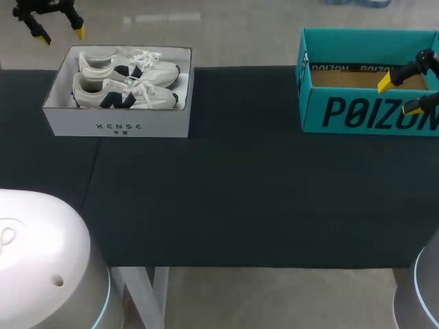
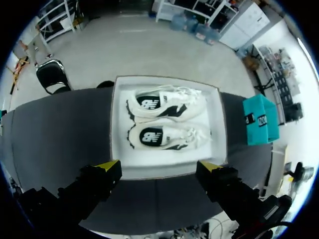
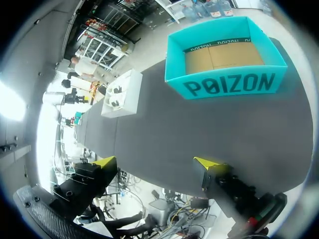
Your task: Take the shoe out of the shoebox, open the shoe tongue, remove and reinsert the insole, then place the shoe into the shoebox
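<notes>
Fingers point(image 1: 81, 31) of the left hand point(image 1: 62, 35) are spread wide and hold nothing, hanging just beyond the far left corner of the white shoebox point(image 1: 116, 127) on the dark surface point(image 1: 240, 192). Inside it two white shoes point(image 1: 127, 92) lie side by side, toes pointing right. Well apart to the right stands an open teal box point(image 1: 363, 113); the right hand point(image 1: 398, 96), also wide and empty, hangs by its front wall, apparently not touching it.

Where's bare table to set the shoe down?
Free: the dark table between white shoebox and teal box, plus the whole near strip in front of both. Crowded: the shoebox, filled by two sneakers. Right gripper hangs near the teal box.
</notes>
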You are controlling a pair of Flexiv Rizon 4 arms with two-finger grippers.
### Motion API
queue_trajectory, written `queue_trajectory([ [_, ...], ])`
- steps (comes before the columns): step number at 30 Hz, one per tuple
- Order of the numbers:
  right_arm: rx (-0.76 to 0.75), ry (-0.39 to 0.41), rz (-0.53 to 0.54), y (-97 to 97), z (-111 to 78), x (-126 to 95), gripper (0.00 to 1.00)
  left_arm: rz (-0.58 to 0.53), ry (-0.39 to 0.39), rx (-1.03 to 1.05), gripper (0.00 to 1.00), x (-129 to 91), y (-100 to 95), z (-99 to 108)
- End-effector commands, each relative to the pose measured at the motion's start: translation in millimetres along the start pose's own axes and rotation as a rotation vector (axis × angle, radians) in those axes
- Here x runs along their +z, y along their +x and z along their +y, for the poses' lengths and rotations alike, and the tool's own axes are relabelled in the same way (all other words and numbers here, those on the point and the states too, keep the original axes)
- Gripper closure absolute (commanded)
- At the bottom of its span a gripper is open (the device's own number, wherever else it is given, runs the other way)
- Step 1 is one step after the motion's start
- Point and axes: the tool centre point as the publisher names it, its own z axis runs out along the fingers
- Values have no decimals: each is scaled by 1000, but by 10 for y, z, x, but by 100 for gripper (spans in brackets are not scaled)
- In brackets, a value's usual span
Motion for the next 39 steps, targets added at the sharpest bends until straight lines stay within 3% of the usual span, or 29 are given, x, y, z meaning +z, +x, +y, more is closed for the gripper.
queue_trajectory([
  [1,2,-1,-3,1,-6,2,0,-102,57,0,0,158,85,72],
  [9,2,-1,-3,1,-6,2,0,-108,3,-2,0,389,-28,-43],
  [21,2,-1,-3,1,-6,2,0,-94,-193,16,0,790,-186,-14],
  [27,2,-1,-3,1,-6,2,0,-116,-206,35,0,927,-186,-46],
  [33,2,-1,-3,1,-6,2,0,-14,-219,10,0,1150,-201,-147],
  [39,2,-1,-3,1,-6,2,0,-67,-244,19,0,1285,-269,-194],
])
